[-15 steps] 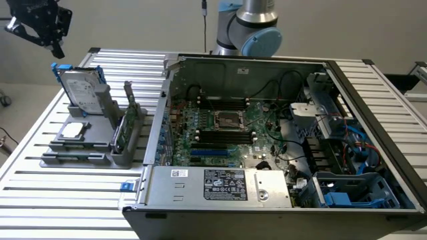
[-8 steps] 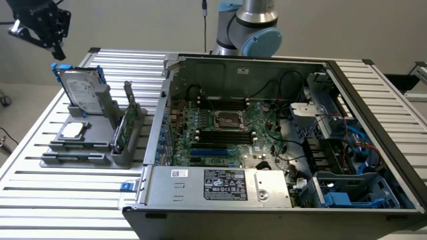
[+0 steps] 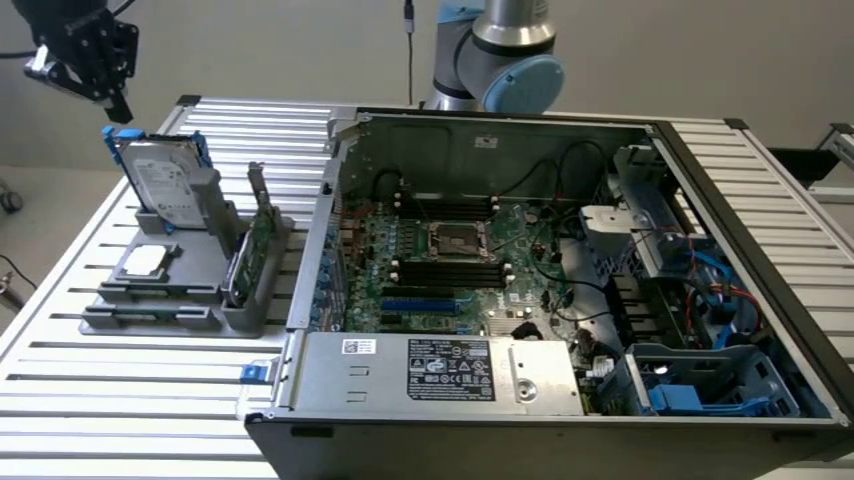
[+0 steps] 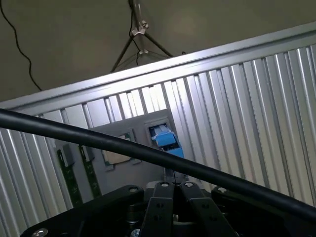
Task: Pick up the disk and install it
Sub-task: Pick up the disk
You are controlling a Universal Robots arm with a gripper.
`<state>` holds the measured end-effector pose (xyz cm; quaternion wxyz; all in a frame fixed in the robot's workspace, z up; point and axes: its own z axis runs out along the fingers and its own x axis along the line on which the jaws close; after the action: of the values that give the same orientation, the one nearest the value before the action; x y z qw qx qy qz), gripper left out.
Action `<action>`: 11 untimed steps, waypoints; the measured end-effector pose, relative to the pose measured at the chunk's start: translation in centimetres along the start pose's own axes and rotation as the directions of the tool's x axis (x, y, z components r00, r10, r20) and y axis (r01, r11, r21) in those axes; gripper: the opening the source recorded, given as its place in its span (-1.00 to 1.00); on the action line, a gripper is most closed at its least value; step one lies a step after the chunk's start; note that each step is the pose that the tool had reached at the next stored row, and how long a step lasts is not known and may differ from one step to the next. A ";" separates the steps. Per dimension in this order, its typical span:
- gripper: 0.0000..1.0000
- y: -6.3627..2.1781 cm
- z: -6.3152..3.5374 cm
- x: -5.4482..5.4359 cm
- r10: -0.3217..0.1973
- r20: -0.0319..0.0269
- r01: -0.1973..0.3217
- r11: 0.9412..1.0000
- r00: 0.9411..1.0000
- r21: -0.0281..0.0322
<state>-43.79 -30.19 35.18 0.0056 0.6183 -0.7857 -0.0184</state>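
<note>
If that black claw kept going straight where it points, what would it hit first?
Probably the disk, standing upright in the grey holder: the shut gripper hangs just above its blue top edge and points down at it. Depth is unclear, so it might narrowly miss.

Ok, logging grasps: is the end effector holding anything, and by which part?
Nothing. The shut end effector hangs just above the upright blue-railed silver-grey rectangular hard drive.
</note>
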 end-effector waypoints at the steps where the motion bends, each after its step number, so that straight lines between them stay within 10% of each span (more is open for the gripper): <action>1: -0.79 0.00 0.04 0.0 -0.015 0.002 0.015 1.000 1.000 -0.001; 11: -0.79 0.05 0.12 -0.2 -0.154 0.005 0.154 0.988 0.988 -0.004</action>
<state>-43.79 -29.98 35.06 0.0039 0.6772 -0.7355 -0.0219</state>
